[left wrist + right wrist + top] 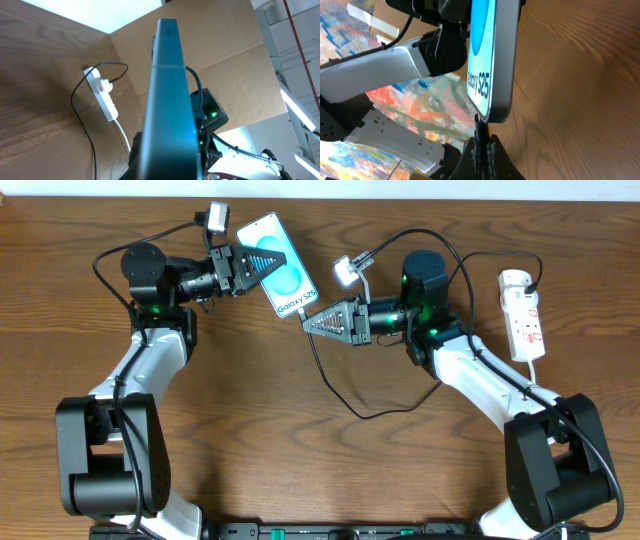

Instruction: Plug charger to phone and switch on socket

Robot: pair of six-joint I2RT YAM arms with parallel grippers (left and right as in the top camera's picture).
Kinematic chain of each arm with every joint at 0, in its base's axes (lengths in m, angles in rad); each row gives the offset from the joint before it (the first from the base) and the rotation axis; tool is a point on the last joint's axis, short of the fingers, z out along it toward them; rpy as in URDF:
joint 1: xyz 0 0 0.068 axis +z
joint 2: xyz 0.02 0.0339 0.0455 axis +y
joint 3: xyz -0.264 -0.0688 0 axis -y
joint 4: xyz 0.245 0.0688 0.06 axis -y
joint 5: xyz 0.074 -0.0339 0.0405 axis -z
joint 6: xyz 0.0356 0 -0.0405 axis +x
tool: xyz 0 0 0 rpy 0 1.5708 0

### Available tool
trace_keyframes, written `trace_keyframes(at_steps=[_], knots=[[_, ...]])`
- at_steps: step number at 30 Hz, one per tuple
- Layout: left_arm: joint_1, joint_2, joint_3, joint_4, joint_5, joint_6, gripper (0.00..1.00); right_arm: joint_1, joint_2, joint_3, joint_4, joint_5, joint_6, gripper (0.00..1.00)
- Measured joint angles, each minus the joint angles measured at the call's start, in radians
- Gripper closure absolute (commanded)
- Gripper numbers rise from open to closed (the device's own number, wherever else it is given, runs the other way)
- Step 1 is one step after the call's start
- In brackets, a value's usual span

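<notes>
The phone [292,283] is held above the table with its teal "Galaxy S25" screen up, and my left gripper [268,264] is shut on its far half. In the left wrist view the phone [167,100] shows edge-on and hides my fingertips. My right gripper [482,142] is shut on the charger's black connector [481,125], whose tip meets the phone's bottom edge [490,107]; how deep it sits I cannot tell. The charger cable [345,402] loops across the table toward the white socket [522,310] at the far right. The socket's switch position is too small to read.
The wooden table [300,460] carries both arm bases at its front corners. A white plug [535,285] sits at the socket's far end, and a white lead [535,370] runs from the socket toward the front. Cardboard panels [225,60] stand beside the table.
</notes>
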Motion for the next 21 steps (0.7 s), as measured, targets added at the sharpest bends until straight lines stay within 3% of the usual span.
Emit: trace_keyframes(at_steps=[21], knots=[[0.0,0.0,0.0,0.0,0.0,-0.005,0.93,0.0,0.0,0.0,0.0,0.0,0.009,0.99]])
